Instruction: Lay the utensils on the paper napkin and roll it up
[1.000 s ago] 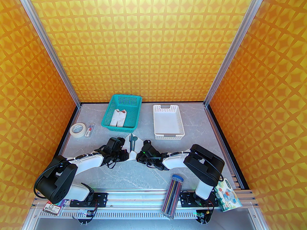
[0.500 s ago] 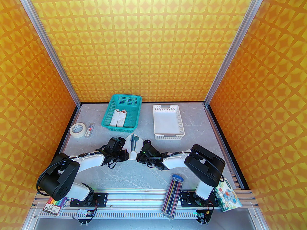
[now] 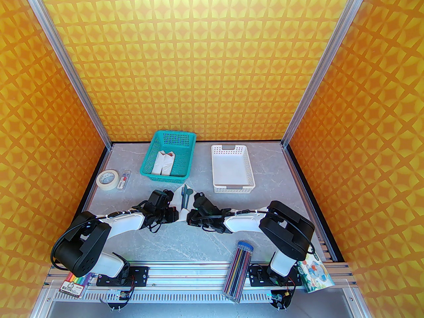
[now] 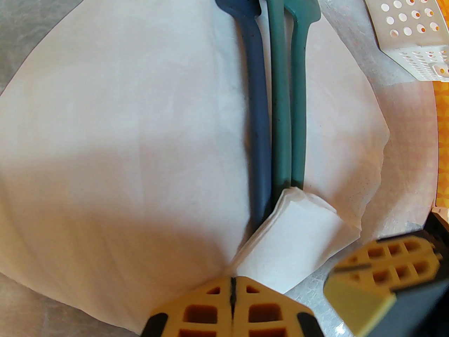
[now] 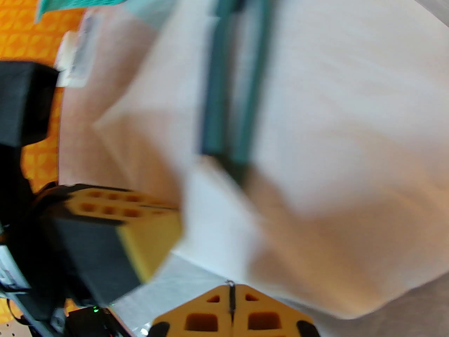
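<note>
The white paper napkin lies on the table between my two wrists. On it the utensils rest side by side: a fork, a knife and a spoon, also seen from above. A folded flap of napkin covers their handle ends. My left gripper is shut, its tips against the flap's near corner; I cannot tell whether paper is pinched. My right gripper is shut just off the napkin's near edge, blurred, and shows beside the flap.
A teal basket holding white bundles and a white basket stand behind the napkin. A tape roll and a small clear case lie at the left. A pencil case and a printed pack sit by the right base.
The right arm has stretched lower and its wrist has edged left toward the napkin. The left arm shifted slightly a second ago and has held since. Both grippers stayed shut.
</note>
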You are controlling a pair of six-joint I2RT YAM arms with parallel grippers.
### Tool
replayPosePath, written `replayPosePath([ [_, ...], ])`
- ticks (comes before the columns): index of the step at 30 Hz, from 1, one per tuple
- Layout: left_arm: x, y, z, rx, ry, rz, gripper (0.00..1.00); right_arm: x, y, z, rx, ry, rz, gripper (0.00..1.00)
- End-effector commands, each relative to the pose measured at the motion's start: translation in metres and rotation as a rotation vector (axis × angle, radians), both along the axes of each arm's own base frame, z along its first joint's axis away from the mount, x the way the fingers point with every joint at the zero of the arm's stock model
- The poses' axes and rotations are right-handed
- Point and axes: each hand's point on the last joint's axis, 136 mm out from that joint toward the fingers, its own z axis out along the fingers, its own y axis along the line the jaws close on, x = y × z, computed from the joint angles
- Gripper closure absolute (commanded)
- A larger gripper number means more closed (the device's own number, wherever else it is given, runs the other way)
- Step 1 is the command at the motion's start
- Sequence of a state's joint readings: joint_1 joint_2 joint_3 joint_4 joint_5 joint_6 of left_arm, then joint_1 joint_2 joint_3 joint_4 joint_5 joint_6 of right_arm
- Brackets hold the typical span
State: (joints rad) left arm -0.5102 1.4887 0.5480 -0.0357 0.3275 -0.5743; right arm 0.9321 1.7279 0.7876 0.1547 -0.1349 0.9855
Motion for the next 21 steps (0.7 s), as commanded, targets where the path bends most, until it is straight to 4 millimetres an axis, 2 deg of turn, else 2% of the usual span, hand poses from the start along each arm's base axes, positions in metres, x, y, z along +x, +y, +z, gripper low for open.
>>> replayPosePath([
  [1,-0.012,0.019,-0.021,0.089,0.047,0.018,1.0,0.003,0.006,0.002,-0.005,-0.024,0.025,0.97],
  [5,-0.012,0.02,-0.02,0.094,0.045,0.013,1.0,0.004,0.009,-0.004,-0.013,-0.005,0.025,0.97],
  [12,-0.012,0.019,-0.02,0.095,0.046,0.012,1.0,0.006,0.004,-0.016,-0.076,0.0,0.016,0.97],
  [21,-0.014,0.023,-0.022,0.112,0.053,0.017,1.0,0.002,-0.018,-0.038,-0.159,0.052,-0.033,0.97],
])
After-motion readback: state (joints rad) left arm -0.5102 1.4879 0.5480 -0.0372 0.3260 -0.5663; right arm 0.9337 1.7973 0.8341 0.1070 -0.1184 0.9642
